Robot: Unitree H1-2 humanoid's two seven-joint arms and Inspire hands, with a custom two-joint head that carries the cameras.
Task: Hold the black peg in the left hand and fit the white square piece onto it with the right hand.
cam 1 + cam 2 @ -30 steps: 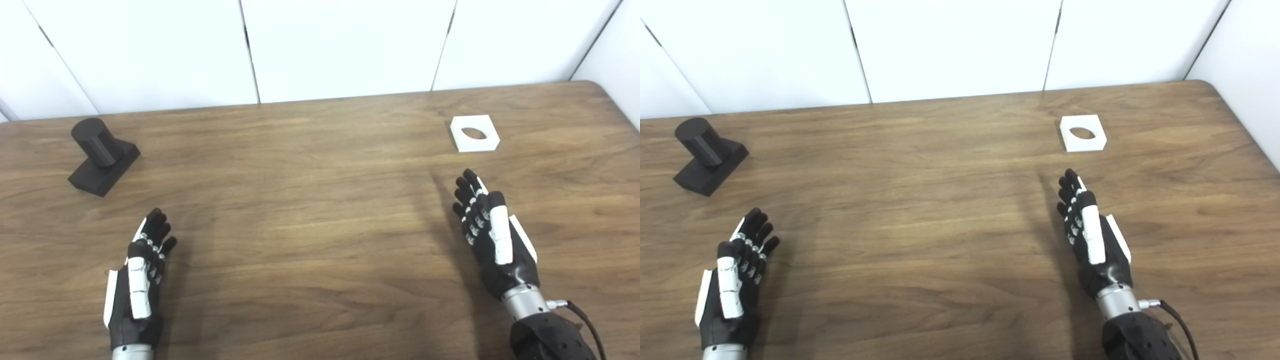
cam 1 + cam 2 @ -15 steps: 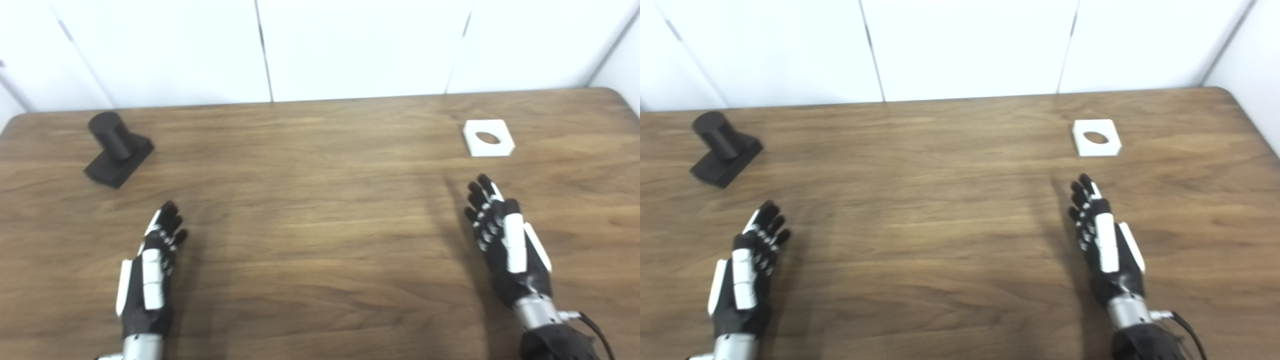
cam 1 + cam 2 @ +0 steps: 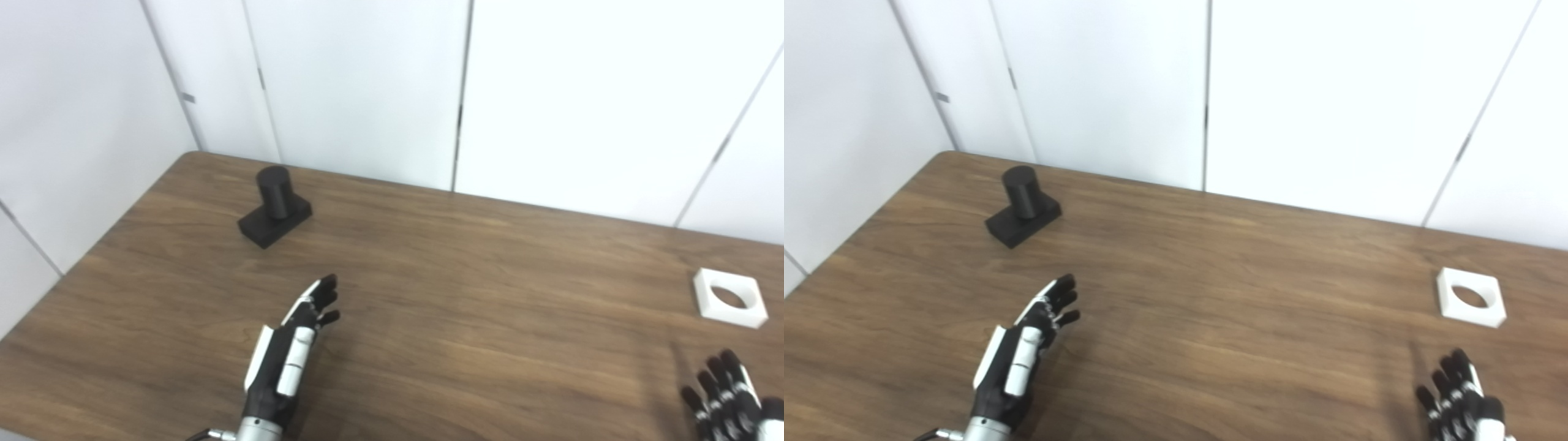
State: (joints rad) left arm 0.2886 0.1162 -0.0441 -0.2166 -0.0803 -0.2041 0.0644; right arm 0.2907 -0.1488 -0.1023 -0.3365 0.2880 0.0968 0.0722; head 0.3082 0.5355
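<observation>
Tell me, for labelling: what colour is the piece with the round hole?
White; right eye view.

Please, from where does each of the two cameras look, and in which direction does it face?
Left eye view: on the head, looking down and forward over the wooden table; left robot hand whole, right robot hand cut by the bottom edge.
Right eye view: beside it, same direction; both robot hands show, the right one low.
Shared: black peg far left, white square piece right, white wall panels behind.

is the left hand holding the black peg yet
No, the left hand is open over the table, apart from the black peg.
</observation>
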